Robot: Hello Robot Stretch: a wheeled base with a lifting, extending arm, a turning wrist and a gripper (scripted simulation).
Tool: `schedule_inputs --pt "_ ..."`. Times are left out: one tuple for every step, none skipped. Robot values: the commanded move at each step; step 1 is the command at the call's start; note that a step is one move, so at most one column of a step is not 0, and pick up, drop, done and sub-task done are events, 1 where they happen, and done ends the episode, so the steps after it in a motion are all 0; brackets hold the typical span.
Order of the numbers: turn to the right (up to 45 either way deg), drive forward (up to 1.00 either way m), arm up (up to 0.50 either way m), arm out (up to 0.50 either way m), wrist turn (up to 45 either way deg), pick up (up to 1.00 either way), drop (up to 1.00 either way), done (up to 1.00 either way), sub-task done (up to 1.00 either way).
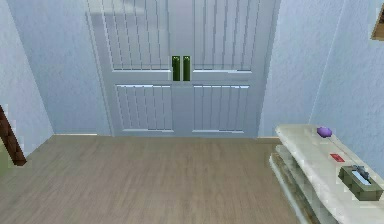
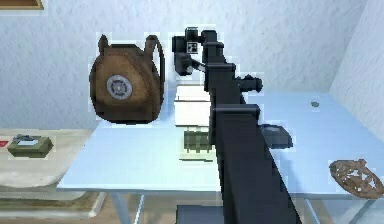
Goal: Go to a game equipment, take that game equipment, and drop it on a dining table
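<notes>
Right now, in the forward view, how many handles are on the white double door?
2. The left handle sits at the inner edge of the left leaf of the double door, the right handle beside it on the right leaf. None seems hidden.

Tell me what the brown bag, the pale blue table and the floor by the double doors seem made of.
Brown bag: looks like worn leather, matte, with darker mottled patches; could be fabric.
Pale blue table: smooth, even surface with no grain, likely painted or laminate.
Floor: wood planks or wood-look laminate, judging by tan colour and long board lines.
</notes>
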Motion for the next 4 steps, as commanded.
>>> schedule_inputs --pt "0.0 0.00 -0.04 0.00 0.0 0.00 0.00 0.00 0.00" --pt "0.0 0.00 -0.32 0.00 0.0 0.00 0.00 0.00 0.00" --pt "0.0 0.00 0.00 0.00 0.0 0.00 1.00 0.00 0.00" --pt "0.0 0.00 0.04 0.00 0.0 0.00 0.00 0.00 0.00"
